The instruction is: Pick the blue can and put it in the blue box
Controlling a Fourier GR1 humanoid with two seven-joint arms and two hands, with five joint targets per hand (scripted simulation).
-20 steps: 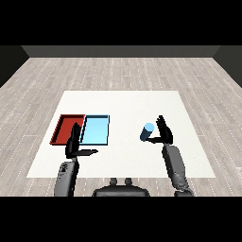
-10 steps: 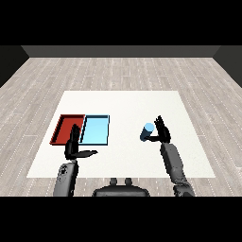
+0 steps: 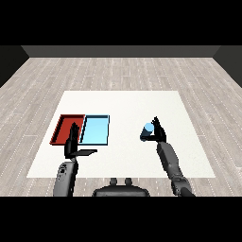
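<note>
The right hand (image 3: 158,132) is up against the small light-blue cylindrical can (image 3: 147,132), which sits right of the trays, well apart from them; fingers are still straight and open at its right side, and the can is still on the white table (image 3: 127,101); the left hand (image 3: 72,145) waits with fingers straight and thumb out, in front of the shallow red tray (image 3: 59,131); best now to move the right hand further left onto the can and close the fingers round it, then carry it upright toward the shallow light blue tray (image 3: 95,130), clearing its rim before lowering.
</note>
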